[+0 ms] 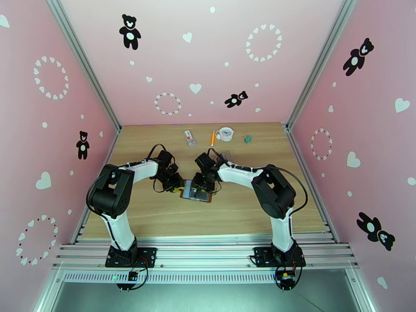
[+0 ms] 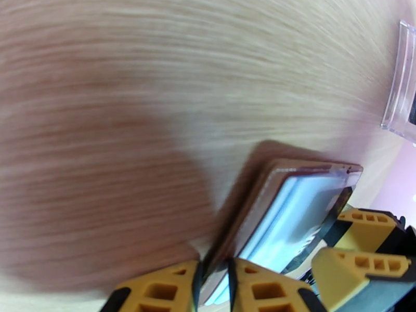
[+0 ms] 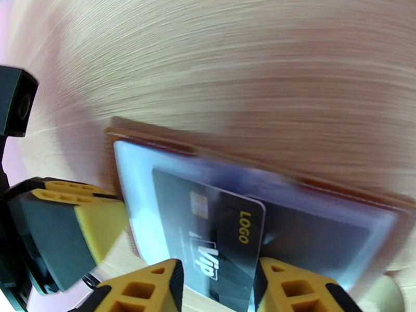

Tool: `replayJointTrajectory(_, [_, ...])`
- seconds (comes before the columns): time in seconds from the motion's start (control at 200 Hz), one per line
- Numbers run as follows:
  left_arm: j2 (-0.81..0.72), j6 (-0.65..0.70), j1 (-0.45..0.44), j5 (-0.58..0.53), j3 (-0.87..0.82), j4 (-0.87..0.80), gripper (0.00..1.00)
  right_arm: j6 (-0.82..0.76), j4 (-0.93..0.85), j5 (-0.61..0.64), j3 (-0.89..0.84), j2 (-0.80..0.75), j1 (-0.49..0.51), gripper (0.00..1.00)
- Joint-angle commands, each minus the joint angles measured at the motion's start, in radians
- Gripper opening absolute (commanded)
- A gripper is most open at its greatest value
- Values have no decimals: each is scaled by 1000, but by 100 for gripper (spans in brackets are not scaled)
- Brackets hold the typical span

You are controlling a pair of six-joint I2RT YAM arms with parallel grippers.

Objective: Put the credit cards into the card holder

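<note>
Two tools are flanking the card holder (image 1: 196,194), which is lying open near the middle of the table (image 1: 171,224) with its long axis running roughly left to right. On the left, we are seeing the left tool (image 2: 213,287) clenching the brown cover edge of the holder and pinning that side in place. Just right of it, a dark credit card (image 3: 218,230) is lying flat on the grey-blue pocket. It seems partly tucked in, and its long axis is pointing straight back at the right tool (image 3: 218,267). That tool is standing released, its jaws apart on either side of the card's free end without pinching it. We are judging it the nearer arm for nudging the card deeper, away from itself. The wood around the holder is looking flat and smooth. A few small items are sitting well apart along the far edge, so the room for the move is looking ample.
</note>
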Motion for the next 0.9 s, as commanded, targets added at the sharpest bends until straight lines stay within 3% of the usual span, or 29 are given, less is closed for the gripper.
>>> replayJointTrajectory(0.0, [62,-5,-52,-13,-51,-5,23,18,-63,-42,73,72,29,41])
replayJointTrajectory(0.29, [47,-12,-52,-7,-63,-1,22,13,-82,-71,139,108,37,42])
replayJointTrajectory(0.896, [-86,-68,-52,65,-59,-1,24,-60,-116,-30,82,-8,-20,45])
